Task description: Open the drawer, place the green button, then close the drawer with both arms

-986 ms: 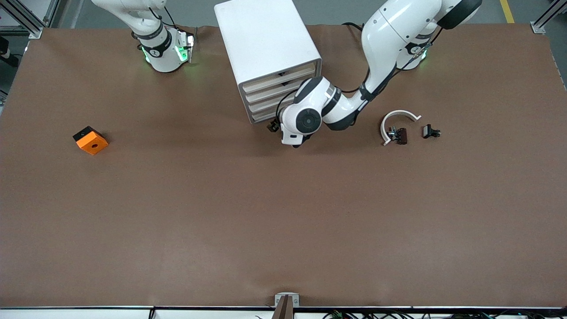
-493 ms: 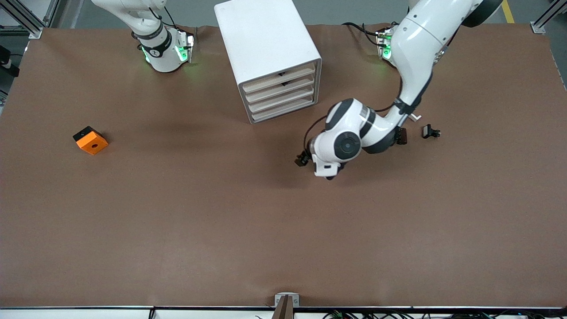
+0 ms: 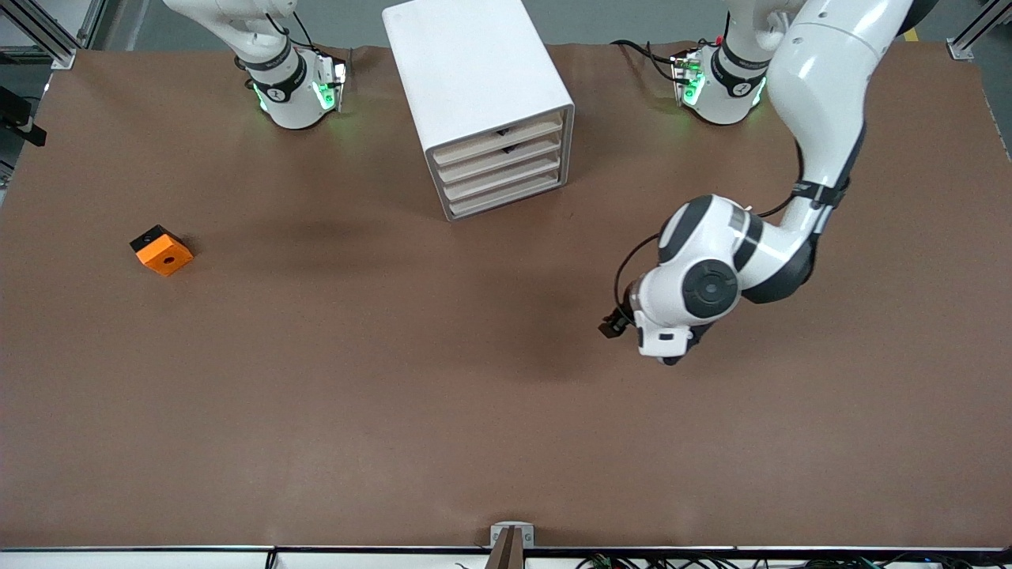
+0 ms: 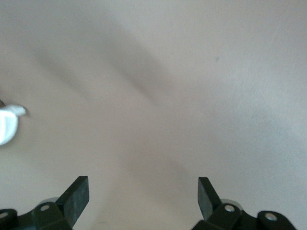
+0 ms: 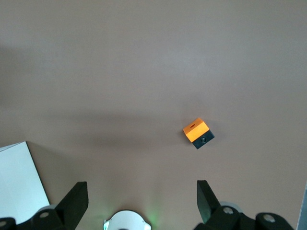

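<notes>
The drawer (image 3: 506, 199), lowest in the white cabinet (image 3: 474, 63) at the top centre of the front view, is shut. The left gripper (image 3: 613, 325) hangs over bare table (image 3: 395, 411) at mid-height of that view, its fingers wide and empty, while the right arm waits with its gripper (image 5: 142, 188) up by its base, fingers also wide. The button shows in no view, perhaps hidden under the left arm, so a reach could find nothing or take the wrong piece, such as the orange block (image 3: 162, 251); the light cabinet might slide when the drawer is pulled.

lowest drawer (image 3: 506, 197) shut, white cabinet (image 3: 474, 79)
</notes>
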Robot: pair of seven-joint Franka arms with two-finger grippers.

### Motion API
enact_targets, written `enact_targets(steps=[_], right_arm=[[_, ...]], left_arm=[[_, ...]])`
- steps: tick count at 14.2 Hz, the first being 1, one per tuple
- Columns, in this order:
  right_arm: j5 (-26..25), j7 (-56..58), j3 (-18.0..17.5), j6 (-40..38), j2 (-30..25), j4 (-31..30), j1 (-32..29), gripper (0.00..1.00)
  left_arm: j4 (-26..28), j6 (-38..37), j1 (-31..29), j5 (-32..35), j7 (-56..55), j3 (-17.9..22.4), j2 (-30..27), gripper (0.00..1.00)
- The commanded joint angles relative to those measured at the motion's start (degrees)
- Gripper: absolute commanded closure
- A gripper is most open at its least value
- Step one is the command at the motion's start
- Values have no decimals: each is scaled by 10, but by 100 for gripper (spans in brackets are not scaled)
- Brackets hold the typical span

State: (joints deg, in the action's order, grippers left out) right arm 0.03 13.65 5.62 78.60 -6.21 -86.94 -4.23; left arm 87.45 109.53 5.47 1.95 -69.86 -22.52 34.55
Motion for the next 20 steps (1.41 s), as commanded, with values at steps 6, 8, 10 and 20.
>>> enact_targets(steps=[6, 8, 10, 20], right_arm=[[3, -9, -6, 38, -7, -9, -9, 0], [4, -13, -4, 38, -7, -9, -10, 0], [7, -62, -5, 34, -7, -8, -10, 0], [7, -77, -7, 30, -7, -4, -5, 0]], left_arm=[[10, -145, -74, 11, 185, -2, -80, 0], [11, -177, -78, 10, 226, 2, -102, 0], [12, -215, -71, 5, 286, 32, -133, 0], [144, -267, -28, -37, 540, 196, -343, 0]])
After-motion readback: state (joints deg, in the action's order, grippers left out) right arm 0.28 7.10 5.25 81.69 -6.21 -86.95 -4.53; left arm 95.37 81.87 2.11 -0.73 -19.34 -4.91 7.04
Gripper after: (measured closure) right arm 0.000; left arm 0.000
